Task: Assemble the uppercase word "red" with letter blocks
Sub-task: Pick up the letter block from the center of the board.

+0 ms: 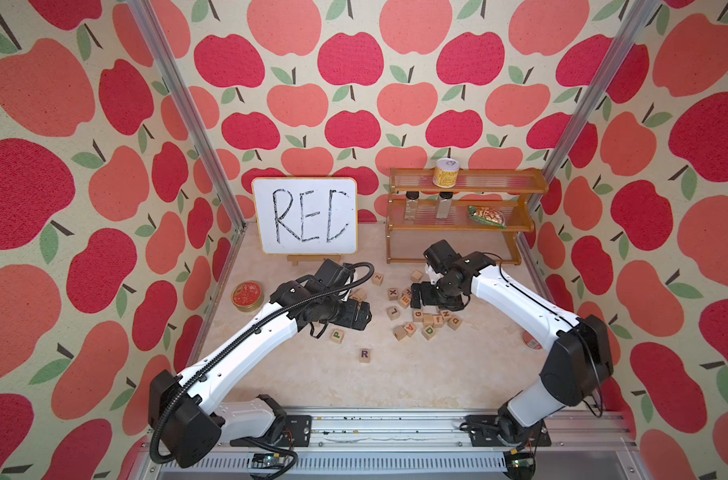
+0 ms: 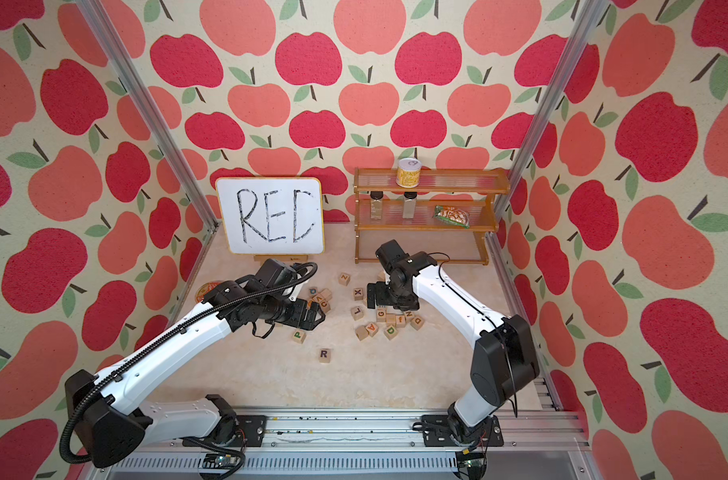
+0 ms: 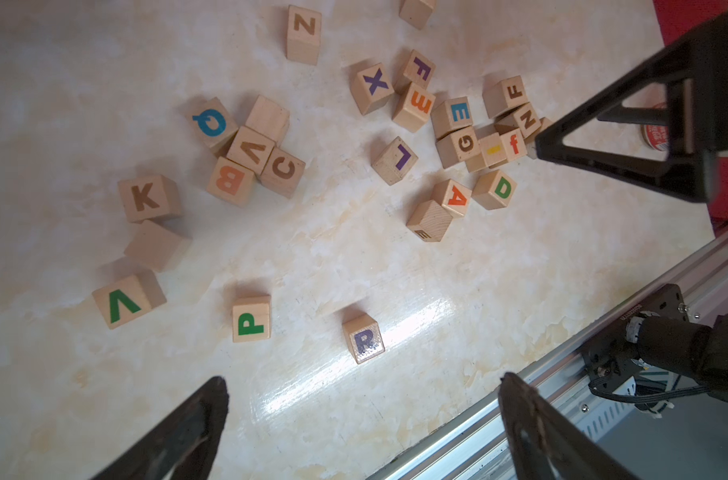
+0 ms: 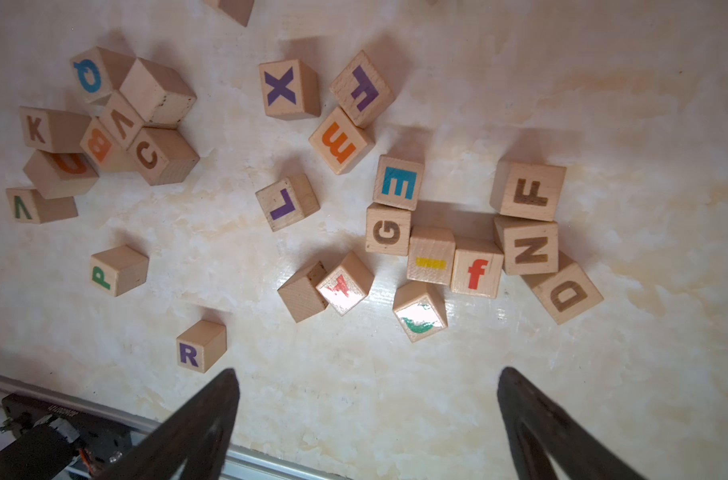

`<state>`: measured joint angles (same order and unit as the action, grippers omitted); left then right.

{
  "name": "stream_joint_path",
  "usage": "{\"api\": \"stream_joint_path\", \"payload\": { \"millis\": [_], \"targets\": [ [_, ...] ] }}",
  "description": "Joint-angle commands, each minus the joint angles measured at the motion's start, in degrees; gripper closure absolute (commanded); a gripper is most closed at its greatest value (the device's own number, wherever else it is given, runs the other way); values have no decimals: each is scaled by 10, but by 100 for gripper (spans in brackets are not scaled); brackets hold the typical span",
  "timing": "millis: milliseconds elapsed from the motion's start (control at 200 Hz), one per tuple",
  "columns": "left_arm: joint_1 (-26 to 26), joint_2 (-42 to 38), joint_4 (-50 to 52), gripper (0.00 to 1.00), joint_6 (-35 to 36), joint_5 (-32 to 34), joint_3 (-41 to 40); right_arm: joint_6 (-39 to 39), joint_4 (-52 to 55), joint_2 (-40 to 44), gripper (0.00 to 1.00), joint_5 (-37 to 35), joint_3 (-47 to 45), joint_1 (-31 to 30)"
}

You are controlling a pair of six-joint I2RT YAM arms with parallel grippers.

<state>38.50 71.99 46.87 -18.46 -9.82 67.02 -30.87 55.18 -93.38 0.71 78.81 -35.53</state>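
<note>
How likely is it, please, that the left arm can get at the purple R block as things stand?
Probably yes. The purple R block stands alone on bare table, apart from the P block, and the left gripper hovers open close by, with nothing between them.

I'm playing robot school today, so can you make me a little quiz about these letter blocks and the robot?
1. True or false: the purple R block touches another block.
2. On the E block that touches the G block, the letter is: A) teal B) purple C) yellow
3. Fill in: the left gripper and the right gripper are both ___.
Key: 1 false, it stands alone. 2 A. 3 open.
</note>
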Motion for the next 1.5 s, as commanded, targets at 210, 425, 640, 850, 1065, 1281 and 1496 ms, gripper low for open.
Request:
{"api": "stream_joint_path", "payload": {
  "millis": [210,425,640,850,1065,1281,1496],
  "targets": [
    [-3,-25,-65,0,46,-20,-17,13,-7,-75,4,-22,42,24],
    [-4,-26,-71,1,65,-20,-23,16,-10,-128,18,-20,78,30],
    [-7,-31,-85,1,73,-28,-30,15,-16,-162,32,-14,95,38],
    [-15,-26,-90,1,76,-33,-32,15,-21,-191,39,-2,106,42],
    [-27,-11,-91,1,76,-43,-32,15,-27,-218,41,9,114,44],
    [-36,-5,-92,1,76,-51,-31,15,-30,-242,47,15,117,45],
    [-46,-5,-91,1,76,-58,-35,16,-35,-257,52,18,115,45]
  ]
}}
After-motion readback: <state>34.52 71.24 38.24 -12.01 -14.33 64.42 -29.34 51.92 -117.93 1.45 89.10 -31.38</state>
